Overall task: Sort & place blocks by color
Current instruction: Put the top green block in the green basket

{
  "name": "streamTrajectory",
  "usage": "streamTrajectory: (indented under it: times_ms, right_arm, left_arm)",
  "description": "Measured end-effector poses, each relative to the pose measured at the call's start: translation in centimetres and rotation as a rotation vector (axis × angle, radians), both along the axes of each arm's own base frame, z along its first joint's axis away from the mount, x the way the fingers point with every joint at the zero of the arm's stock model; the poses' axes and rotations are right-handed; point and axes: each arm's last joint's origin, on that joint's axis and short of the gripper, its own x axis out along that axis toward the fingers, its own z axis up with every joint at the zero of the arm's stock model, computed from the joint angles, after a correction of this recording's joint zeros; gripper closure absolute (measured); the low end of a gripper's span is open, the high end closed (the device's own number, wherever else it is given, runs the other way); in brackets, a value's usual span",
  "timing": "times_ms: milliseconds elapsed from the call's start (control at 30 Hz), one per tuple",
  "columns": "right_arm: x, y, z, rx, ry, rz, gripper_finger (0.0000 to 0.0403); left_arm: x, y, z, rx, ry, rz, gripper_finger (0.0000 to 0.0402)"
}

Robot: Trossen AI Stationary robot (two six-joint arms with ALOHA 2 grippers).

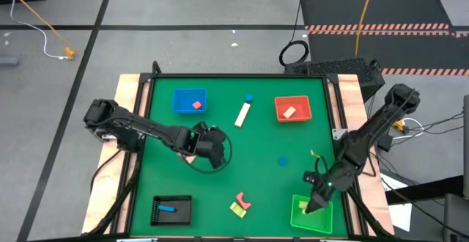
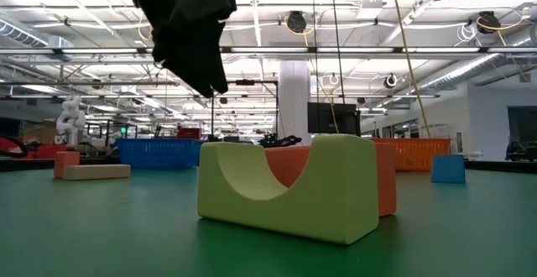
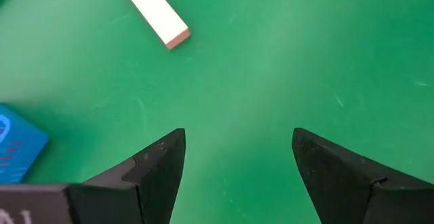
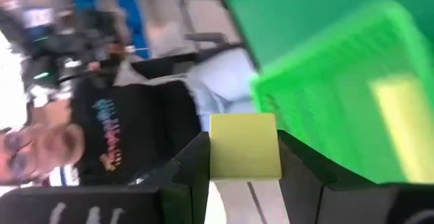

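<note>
— Right gripper [image 1: 316,205] is clamping a yellow block [image 4: 244,146] over the green tray [image 1: 326,224]; left gripper [image 1: 206,144] is hanging wide open and empty mid-table.

— Risk?

— Dropping early, it may clip the rim and bounce out. I'm counting four trays, and one yellow piece already lying inside the green one.

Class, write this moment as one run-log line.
left gripper: open, empty, over mat | right gripper: shut on yellow block, above green tray | next: release, probably
</note>
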Motion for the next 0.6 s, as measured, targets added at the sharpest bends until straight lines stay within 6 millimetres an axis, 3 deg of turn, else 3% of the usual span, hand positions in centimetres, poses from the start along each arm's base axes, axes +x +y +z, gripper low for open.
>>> streamTrajectory:
  times_ms: [233, 433, 600]
  right_arm:
    - [-1.1, 0.8, -1.6, 0.011, 0.250, -0.001, 0.0276]
    - [-1.1, 0.9, -1.7, 0.015, 0.260, -0.009, 0.0263]
    - [-1.1, 0.9, -1.7, 0.013, 0.257, -0.007, 0.0218]
  left_arm:
    - [0.5, 0.4, 0.2, 0.007, -0.038, -0.014, 0.0128]
    - [0.8, 0.4, 0.4, 0.013, -0.068, -0.034, 0.0128]
    - [0.9, 0.4, 0.5, 0.019, -0.076, -0.046, 0.0128]
